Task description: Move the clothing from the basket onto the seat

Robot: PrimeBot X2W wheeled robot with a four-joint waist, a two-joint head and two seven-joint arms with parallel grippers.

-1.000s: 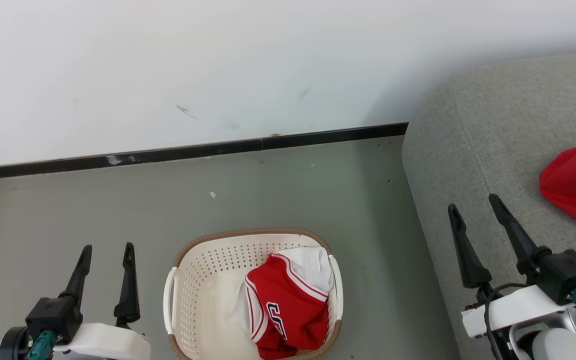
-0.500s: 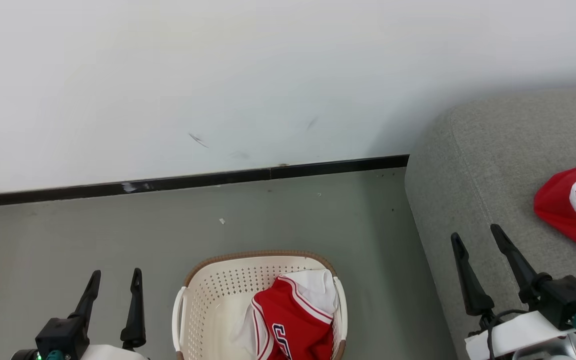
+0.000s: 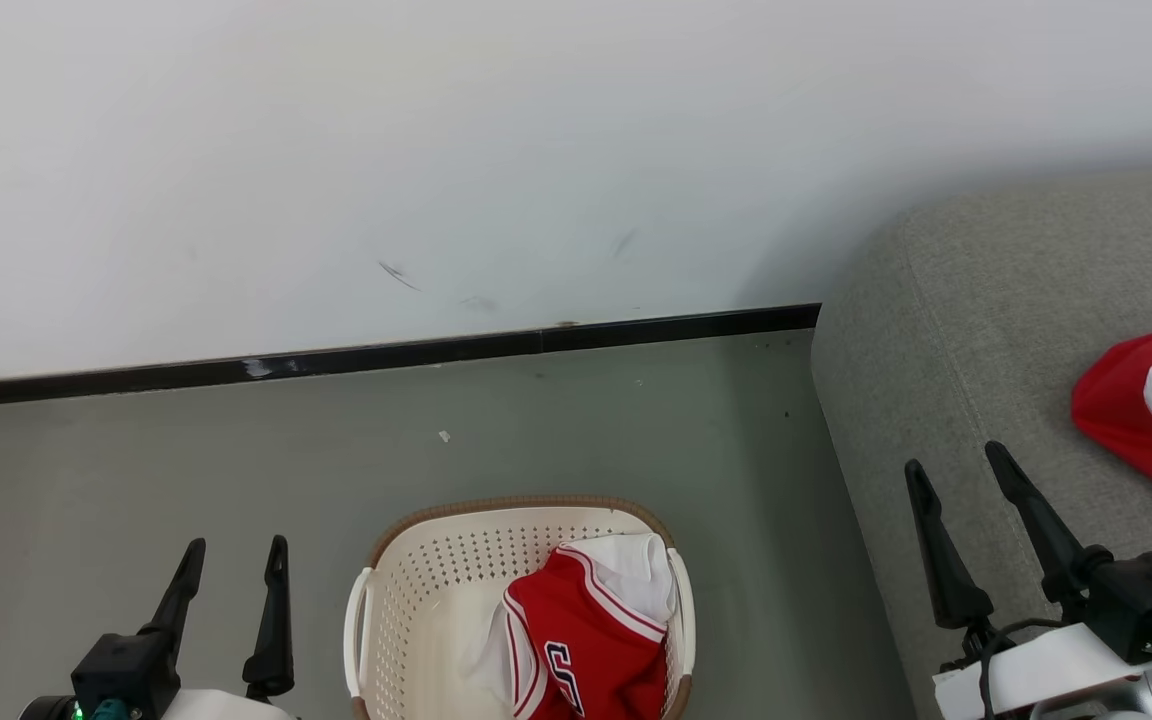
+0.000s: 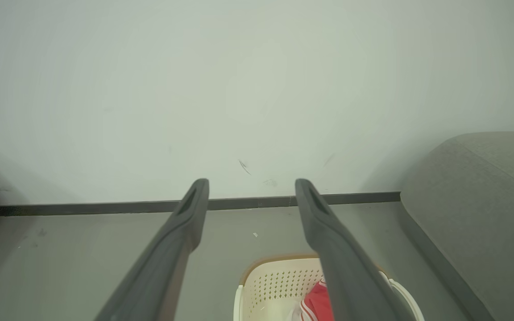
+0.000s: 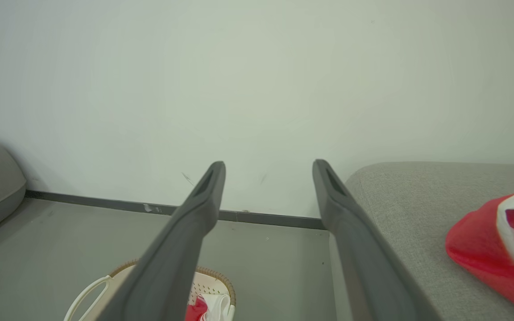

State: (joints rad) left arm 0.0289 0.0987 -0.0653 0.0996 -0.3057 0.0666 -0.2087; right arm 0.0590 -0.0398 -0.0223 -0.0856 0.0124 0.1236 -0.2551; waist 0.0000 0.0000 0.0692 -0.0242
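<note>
Bright, even, soft indoor light; faint shadow on the wall [image 3: 436, 150] beside the sofa [image 3: 996, 330]; sharp head view, hazier wrist views, slightly bent at edges

Home living room; grey sofa [image 3: 986, 330]; laundry basket [image 3: 436, 565]; plain wall [image 3: 436, 150]

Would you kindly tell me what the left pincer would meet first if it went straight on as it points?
Most likely the white wall, just above the dark skirting board. The left pincer points over the floor and past the basket, with nothing visible between; depth is uncertain.
</note>
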